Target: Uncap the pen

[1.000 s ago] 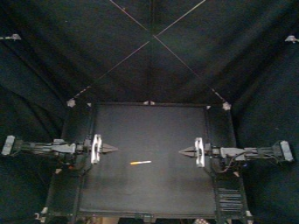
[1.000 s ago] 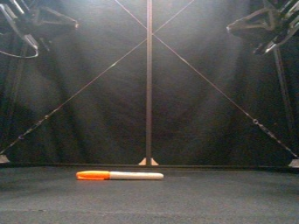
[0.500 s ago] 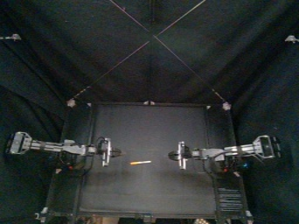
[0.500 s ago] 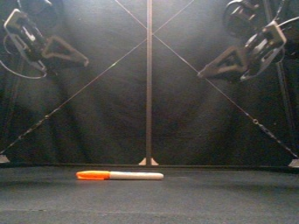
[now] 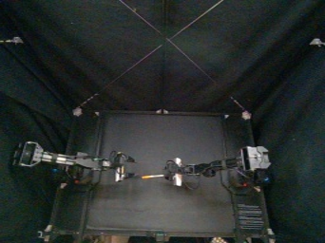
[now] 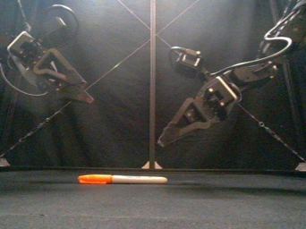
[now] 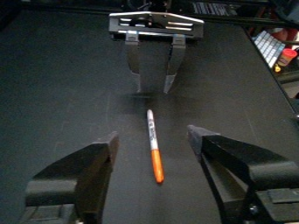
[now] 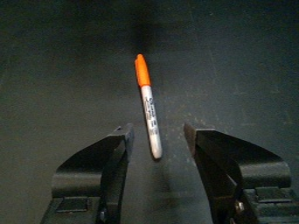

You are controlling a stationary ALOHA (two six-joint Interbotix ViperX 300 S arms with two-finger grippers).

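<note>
Pen [image 6: 123, 179] flat on counter [image 5: 165, 133], about mid-depth, just left of centre. Orange cap at left, white barrel at right. Dark print on barrel, unreadable. Right pincer [image 6: 165, 139] tilted down above barrel end, jaws wide, clear of pen. Left pincer [image 6: 86, 97] higher, left of cap, jaws wide, empty.

Count, table top:

- Marker pen [image 5: 152, 177]: one. Slim, white barrel, lying flat.
- Orange cap [image 6: 95, 179]: one, seated on the pen's end.
- Small black flat-topped table [image 5: 191, 133]: one.
- Black robot arms: two, the left arm [image 5: 64, 158] and the right arm [image 5: 229, 166].
- Grippers: two, the left gripper [image 5: 124, 163] and the right gripper [image 5: 174, 171]. Two jaws apiece, four jaws in all.
- Loose things on the table: one in total.
</note>
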